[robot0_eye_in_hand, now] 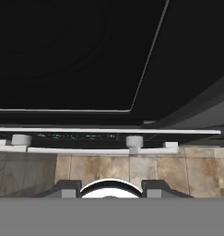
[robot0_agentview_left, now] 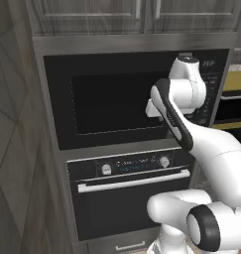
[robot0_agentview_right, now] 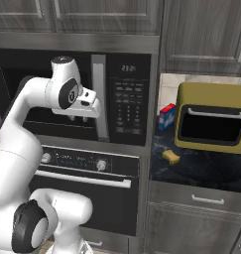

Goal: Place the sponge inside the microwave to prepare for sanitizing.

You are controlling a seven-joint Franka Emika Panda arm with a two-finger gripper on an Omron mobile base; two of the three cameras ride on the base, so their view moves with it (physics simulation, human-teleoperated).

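The glossy black microwave (robot0_agentview_right: pixel 67 94), steel-trimmed, door closed, is showing "23:21" on its display. Right of it, a boxy olive toaster oven (robot0_agentview_right: pixel 211 124) is sitting on the dark tabletop (robot0_agentview_right: pixel 211 171). The tool (robot0_agentview_right: pixel 78 118), open and empty, is hanging before the microwave door. The small yellow sponge (robot0_agentview_right: pixel 171 157) is lying on the tabletop, near the toaster oven.

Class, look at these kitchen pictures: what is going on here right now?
The robot's gripper, fingers open and holding nothing, hangs in front of the microwave, whose door is closed. The sponge lies on the dark counter to the right, in front of the olive-yellow toaster oven. Nothing has been picked up yet.
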